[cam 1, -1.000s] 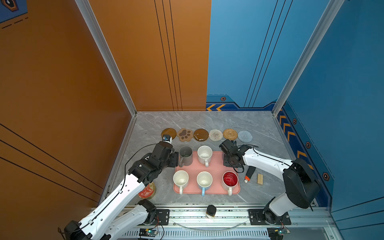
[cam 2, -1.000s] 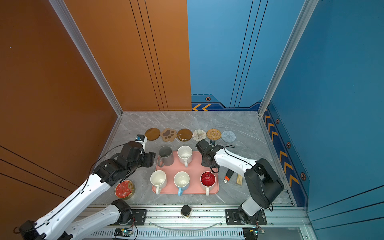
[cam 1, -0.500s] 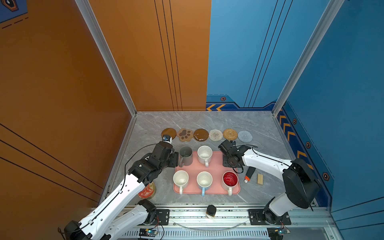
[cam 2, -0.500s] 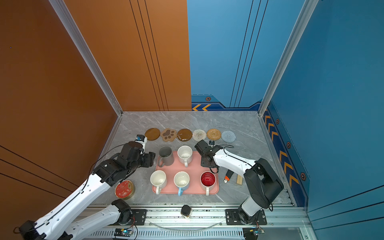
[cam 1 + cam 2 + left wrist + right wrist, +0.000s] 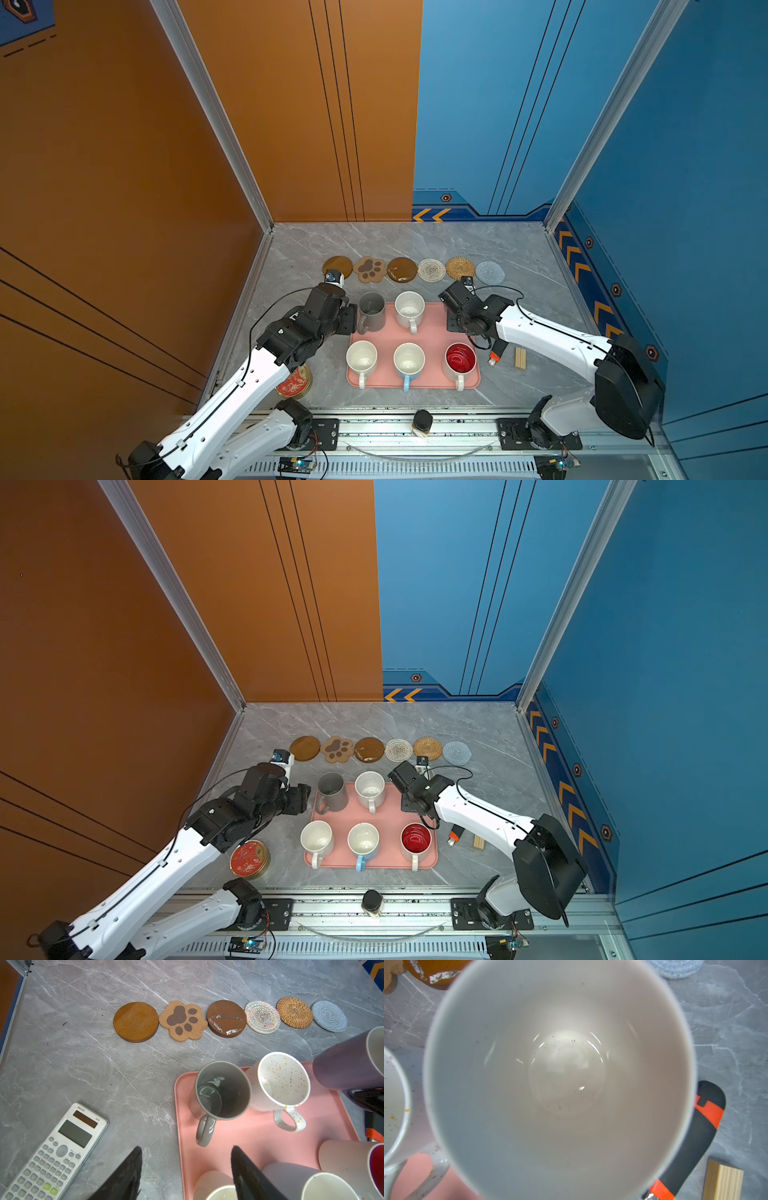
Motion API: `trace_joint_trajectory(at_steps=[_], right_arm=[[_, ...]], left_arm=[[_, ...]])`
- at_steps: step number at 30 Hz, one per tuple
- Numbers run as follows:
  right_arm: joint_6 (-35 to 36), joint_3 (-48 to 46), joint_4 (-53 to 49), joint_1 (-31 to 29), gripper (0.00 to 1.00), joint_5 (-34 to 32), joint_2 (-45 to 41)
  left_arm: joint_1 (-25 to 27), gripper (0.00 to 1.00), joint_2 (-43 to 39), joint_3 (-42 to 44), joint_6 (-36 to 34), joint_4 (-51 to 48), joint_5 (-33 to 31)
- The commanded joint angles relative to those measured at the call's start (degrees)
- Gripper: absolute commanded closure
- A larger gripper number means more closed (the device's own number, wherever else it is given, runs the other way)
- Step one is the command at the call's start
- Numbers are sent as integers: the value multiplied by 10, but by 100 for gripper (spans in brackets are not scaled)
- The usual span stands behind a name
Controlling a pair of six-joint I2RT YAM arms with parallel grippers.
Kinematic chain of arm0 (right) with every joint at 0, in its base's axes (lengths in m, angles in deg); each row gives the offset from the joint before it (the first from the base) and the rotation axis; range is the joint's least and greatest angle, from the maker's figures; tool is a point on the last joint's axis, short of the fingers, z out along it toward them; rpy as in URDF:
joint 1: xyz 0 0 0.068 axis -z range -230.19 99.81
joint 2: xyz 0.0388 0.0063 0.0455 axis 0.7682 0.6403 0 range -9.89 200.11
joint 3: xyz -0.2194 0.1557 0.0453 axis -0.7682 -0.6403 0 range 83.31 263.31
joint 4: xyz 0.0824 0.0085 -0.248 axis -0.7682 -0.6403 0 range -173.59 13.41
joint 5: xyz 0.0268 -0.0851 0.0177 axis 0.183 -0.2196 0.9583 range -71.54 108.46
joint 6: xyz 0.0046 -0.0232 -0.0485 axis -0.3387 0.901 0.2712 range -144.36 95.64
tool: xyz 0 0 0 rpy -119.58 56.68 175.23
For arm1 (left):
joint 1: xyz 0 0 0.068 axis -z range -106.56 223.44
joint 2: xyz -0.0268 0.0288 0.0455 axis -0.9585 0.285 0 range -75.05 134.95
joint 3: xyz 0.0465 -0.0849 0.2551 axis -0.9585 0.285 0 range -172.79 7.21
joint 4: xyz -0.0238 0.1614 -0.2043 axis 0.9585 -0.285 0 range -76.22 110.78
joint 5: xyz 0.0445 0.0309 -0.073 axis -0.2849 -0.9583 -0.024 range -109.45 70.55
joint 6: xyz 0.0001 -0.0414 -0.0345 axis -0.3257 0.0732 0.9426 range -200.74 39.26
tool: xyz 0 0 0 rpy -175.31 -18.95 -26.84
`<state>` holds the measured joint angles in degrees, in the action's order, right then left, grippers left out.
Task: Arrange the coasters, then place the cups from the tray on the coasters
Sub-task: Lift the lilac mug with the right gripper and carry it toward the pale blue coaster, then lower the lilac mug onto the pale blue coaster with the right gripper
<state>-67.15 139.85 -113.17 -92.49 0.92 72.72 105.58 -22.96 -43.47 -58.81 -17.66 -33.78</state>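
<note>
Several coasters lie in a row behind the tray: brown disc, paw, brown disc, white woven, rattan, grey-blue. On the pink tray stand the grey cup, speckled cup, white cup, light blue cup and red-inside cup. My left gripper is open just short of the grey cup's handle. My right gripper covers the lavender cup at the tray's far right corner. Its white inside fills the right wrist view and hides the fingers.
A red-topped tin sits left of the tray by my left arm. A calculator lies under that arm. An orange-and-black knife and a wooden block lie right of the tray. A small jar stands on the front rail.
My right gripper has risen slightly with the lavender cup at the tray's far right corner. The left arm and the other cups have stayed where they were.
</note>
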Motion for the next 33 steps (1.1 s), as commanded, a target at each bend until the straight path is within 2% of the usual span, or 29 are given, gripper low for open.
trace_joint_trajectory(at_steps=[1,3,19,26,33], right_arm=[[24,17,2,12,100,-32,-26],[35,25,0,17,100,-27,-28],[167,123,-13,211,100,36,10],[210,172,5,289,100,86,78],[229,244,8,329,100,99,167]], left_arm=[[-5,31,-1,-12,3,-9,7],[-5,31,-1,-14,4,-8,6],[-5,34,6,-19,15,-8,7],[-6,35,6,-19,24,-8,1],[-5,35,7,-22,30,-10,-2]])
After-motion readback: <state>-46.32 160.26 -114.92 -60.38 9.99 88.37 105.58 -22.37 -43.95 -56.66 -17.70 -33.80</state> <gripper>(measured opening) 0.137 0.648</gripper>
